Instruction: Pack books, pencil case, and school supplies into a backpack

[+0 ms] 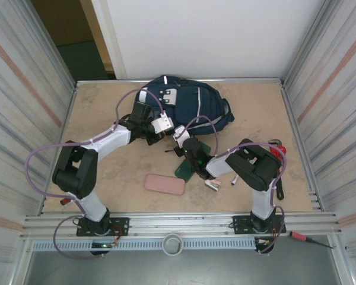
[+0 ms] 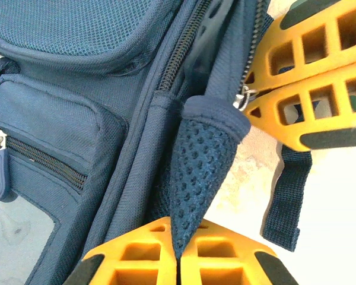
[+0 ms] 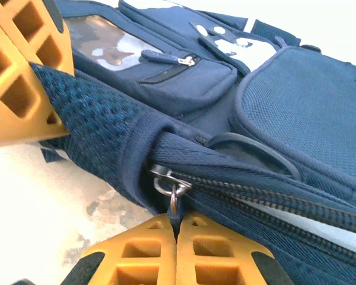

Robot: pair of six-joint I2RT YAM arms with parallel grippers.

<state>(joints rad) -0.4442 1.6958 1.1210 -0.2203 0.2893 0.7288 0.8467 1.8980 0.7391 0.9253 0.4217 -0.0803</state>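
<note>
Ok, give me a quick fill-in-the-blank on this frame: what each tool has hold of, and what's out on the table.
1. The right tool is shut on the ____ of the backpack's zipper.
2. The left tool is shut on a padded flap of the backpack, made of navy ____ fabric.
3. The pencil case lying on the table between the two arms is ____.

Missing words: pull; mesh; pink.
</note>
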